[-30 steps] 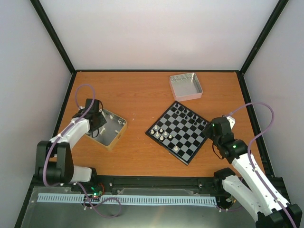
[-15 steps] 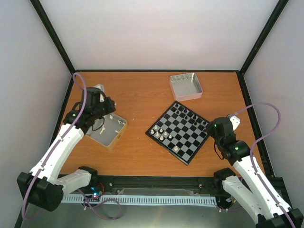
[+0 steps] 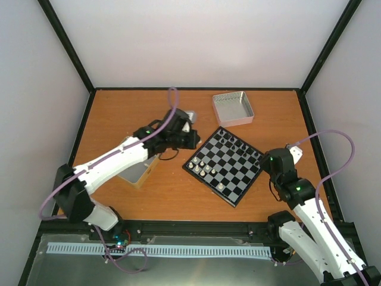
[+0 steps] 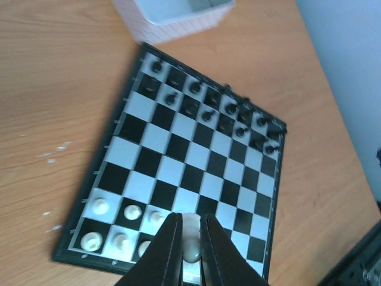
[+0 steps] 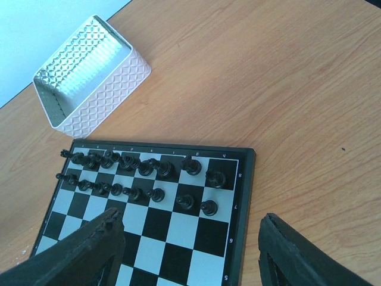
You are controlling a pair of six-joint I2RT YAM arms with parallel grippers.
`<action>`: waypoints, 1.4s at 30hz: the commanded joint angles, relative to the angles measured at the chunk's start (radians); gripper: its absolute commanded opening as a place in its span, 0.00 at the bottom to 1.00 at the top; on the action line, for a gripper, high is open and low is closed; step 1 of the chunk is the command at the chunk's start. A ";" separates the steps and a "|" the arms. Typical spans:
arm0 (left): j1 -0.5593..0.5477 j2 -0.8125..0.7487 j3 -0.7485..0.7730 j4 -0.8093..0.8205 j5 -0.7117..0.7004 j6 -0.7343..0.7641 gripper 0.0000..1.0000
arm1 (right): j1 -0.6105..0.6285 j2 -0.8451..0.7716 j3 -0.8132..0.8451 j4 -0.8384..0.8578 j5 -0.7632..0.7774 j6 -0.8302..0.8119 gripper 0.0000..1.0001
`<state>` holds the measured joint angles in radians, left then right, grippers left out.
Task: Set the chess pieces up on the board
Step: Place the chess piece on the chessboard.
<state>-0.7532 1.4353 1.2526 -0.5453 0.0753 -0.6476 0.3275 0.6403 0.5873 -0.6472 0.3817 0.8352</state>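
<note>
Left gripper (image 4: 189, 223) pinched tight on cream piece (image 4: 191, 247), hovering over board (image 4: 178, 173), left side. Carry step under way. Next, likely: lower onto vacant square, release. Right gripper (image 5: 190, 227) spread wide, empty.

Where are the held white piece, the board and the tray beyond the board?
white piece (image 4: 191, 253): left wrist view, its body.
board (image 3: 225, 165): top view, a central bare square.
tray (image 3: 233, 108): top view, its bare floor.

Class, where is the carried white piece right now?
Left wrist view: the white piece is pinched in the left pincer, over the board, just right of the standing white pieces.
</note>
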 commanded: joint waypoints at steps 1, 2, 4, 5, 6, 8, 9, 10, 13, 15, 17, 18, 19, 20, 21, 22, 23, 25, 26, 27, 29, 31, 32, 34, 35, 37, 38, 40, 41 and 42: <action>-0.104 0.121 0.119 0.000 0.041 0.090 0.05 | 0.004 -0.020 -0.006 -0.010 0.002 0.018 0.62; -0.129 0.155 0.140 -0.013 0.043 0.103 0.06 | 0.004 -0.026 -0.012 -0.014 0.003 0.021 0.62; -0.174 0.224 0.202 -0.062 0.034 0.127 0.05 | 0.003 -0.035 -0.021 -0.017 0.006 0.023 0.62; -0.193 0.257 0.233 -0.090 0.021 0.134 0.06 | 0.003 -0.039 -0.024 -0.018 0.007 0.021 0.62; -0.209 0.291 0.264 -0.119 0.013 0.142 0.05 | 0.003 -0.042 -0.027 -0.021 0.008 0.019 0.62; -0.242 0.351 0.322 -0.164 0.006 0.152 0.06 | 0.004 -0.046 -0.031 -0.026 0.013 0.020 0.62; -0.251 0.378 0.344 -0.185 0.008 0.154 0.06 | 0.004 -0.047 -0.032 -0.029 0.016 0.021 0.62; -0.261 0.404 0.362 -0.203 0.011 0.156 0.06 | 0.004 -0.047 -0.035 -0.029 0.018 0.023 0.62; -0.287 0.463 0.399 -0.250 0.017 0.162 0.06 | 0.004 -0.048 -0.042 -0.028 0.017 0.029 0.62; -0.306 0.501 0.419 -0.273 0.007 0.180 0.07 | 0.003 -0.048 -0.047 -0.026 0.015 0.031 0.62; -0.317 0.529 0.434 -0.296 -0.014 0.181 0.08 | 0.004 -0.047 -0.047 -0.025 0.015 0.030 0.62; -0.319 0.542 0.434 -0.305 -0.024 0.178 0.08 | 0.004 -0.046 -0.047 -0.025 0.016 0.028 0.62; -0.320 0.552 0.436 -0.315 -0.032 0.176 0.07 | 0.004 -0.045 -0.048 -0.025 0.017 0.028 0.62; -0.319 0.563 0.437 -0.321 -0.038 0.176 0.07 | 0.004 -0.046 -0.050 -0.025 0.018 0.029 0.62; -0.319 0.570 0.436 -0.323 -0.043 0.177 0.07 | 0.003 -0.046 -0.051 -0.025 0.019 0.029 0.62; -0.319 0.578 0.433 -0.321 -0.044 0.178 0.07 | 0.004 -0.046 -0.053 -0.026 0.019 0.030 0.62; -0.319 0.583 0.424 -0.313 -0.039 0.179 0.06 | 0.004 -0.047 -0.055 -0.025 0.021 0.030 0.62; -0.319 0.590 0.395 -0.282 -0.039 0.182 0.05 | 0.004 -0.047 -0.061 -0.021 0.022 0.033 0.62; -0.319 0.596 0.390 -0.275 -0.041 0.182 0.05 | 0.004 -0.047 -0.063 -0.019 0.021 0.032 0.62; -0.319 0.606 0.392 -0.278 -0.047 0.185 0.05 | 0.003 -0.046 -0.063 -0.018 0.019 0.033 0.62; -0.320 0.622 0.400 -0.287 -0.067 0.187 0.05 | 0.004 -0.046 -0.057 -0.020 0.018 0.036 0.62; -0.319 0.632 0.408 -0.290 -0.077 0.190 0.05 | 0.004 -0.048 -0.057 -0.022 0.020 0.039 0.62; -0.319 0.637 0.409 -0.287 -0.080 0.190 0.05 | 0.004 -0.050 -0.058 -0.023 0.019 0.039 0.62; -0.318 0.651 0.412 -0.285 -0.081 0.191 0.05 | 0.003 -0.054 -0.058 -0.025 0.019 0.038 0.62; -0.319 0.659 0.410 -0.285 -0.089 0.187 0.05 | 0.003 -0.054 -0.058 -0.027 0.019 0.038 0.62; -0.319 0.675 0.409 -0.286 -0.110 0.186 0.05 | 0.004 -0.057 -0.056 -0.030 0.020 0.036 0.62; -0.319 0.681 0.409 -0.285 -0.116 0.188 0.05 | 0.003 -0.058 -0.055 -0.032 0.022 0.035 0.62; -0.319 0.690 0.414 -0.282 -0.124 0.191 0.05 | 0.003 -0.060 -0.053 -0.033 0.022 0.033 0.62; -0.319 0.692 0.417 -0.280 -0.122 0.191 0.05 | 0.003 -0.062 -0.052 -0.033 0.020 0.033 0.62; -0.319 0.694 0.416 -0.274 -0.111 0.194 0.05 | 0.003 -0.062 -0.052 -0.034 0.018 0.032 0.62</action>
<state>-1.0641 2.1101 1.6417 -0.8268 -0.0185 -0.4774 0.3275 0.5911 0.5362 -0.6678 0.3782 0.8581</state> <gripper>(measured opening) 0.081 0.619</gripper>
